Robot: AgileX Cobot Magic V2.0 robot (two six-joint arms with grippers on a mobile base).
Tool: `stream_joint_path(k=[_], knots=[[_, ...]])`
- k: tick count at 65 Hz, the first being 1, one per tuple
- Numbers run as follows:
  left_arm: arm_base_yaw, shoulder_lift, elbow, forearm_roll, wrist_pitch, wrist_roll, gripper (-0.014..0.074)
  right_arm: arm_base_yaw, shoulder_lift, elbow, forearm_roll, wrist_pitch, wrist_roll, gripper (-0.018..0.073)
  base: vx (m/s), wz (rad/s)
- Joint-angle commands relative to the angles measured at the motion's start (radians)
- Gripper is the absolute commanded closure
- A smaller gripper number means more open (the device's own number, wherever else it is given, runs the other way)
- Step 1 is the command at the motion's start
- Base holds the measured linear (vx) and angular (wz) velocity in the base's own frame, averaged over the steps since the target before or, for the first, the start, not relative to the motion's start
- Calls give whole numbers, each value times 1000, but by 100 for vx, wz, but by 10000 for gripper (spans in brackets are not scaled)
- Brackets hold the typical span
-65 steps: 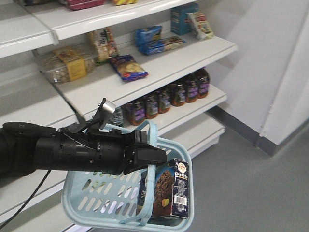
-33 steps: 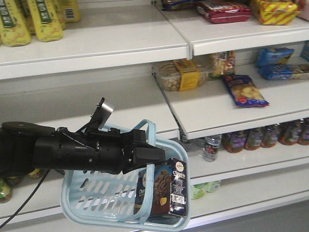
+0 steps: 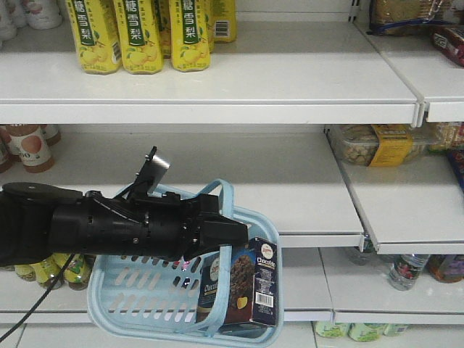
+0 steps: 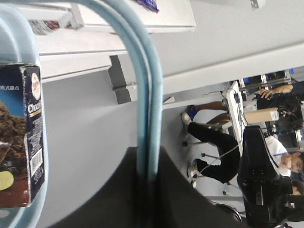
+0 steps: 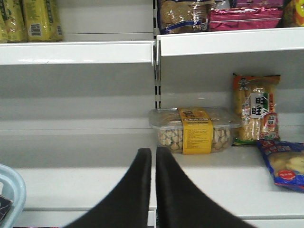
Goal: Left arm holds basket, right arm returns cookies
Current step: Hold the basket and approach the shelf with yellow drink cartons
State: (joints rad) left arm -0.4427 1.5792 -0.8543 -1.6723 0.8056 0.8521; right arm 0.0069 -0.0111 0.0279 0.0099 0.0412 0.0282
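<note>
Left arm (image 3: 94, 228): black and chunky, coming in from 9 o'clock in the front view, with a little silver plate (image 3: 161, 161) sticking up on top.
Left fingers (image 4: 109, 190): clamped tight on the basket's two hoop handles (image 4: 145, 95), which sit squeezed side by side. Easy to see in the left wrist view.
Basket (image 3: 145, 304): light blue with slotted walls, hanging by those handles at 6 o'clock under the arm, out in front of the shelves (image 3: 217, 87).
Cookies (image 3: 239, 286): navy Chocofello carton, standing upright inside the basket at its 3 o'clock end, tucked against the end wall, barcode side facing the front camera.
Right fingers (image 5: 133, 190): closed up together with only a thin sliver between them, nothing held, pointing at the shelving.
Yellow bottles (image 3: 138, 32): lined up on the top shelf, 12 o'clock from the arm.
Clear tub (image 5: 194, 130): yellow label, on the middle shelf just at 1 o'clock off the right fingertips.
Snack bags (image 5: 256, 107): at 3 o'clock beside the tub.
</note>
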Motion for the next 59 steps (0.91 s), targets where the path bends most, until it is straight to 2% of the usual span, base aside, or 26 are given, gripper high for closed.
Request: stream_joint_path(k=[1,59], knots=[[-6,-50,-36,-101,60,5,599,-6,-13,18,-10,-72,-5,566,11,25],[-6,-50,-36,-101,60,5,599,-6,-13,18,-10,-72,-5,566,7,3]])
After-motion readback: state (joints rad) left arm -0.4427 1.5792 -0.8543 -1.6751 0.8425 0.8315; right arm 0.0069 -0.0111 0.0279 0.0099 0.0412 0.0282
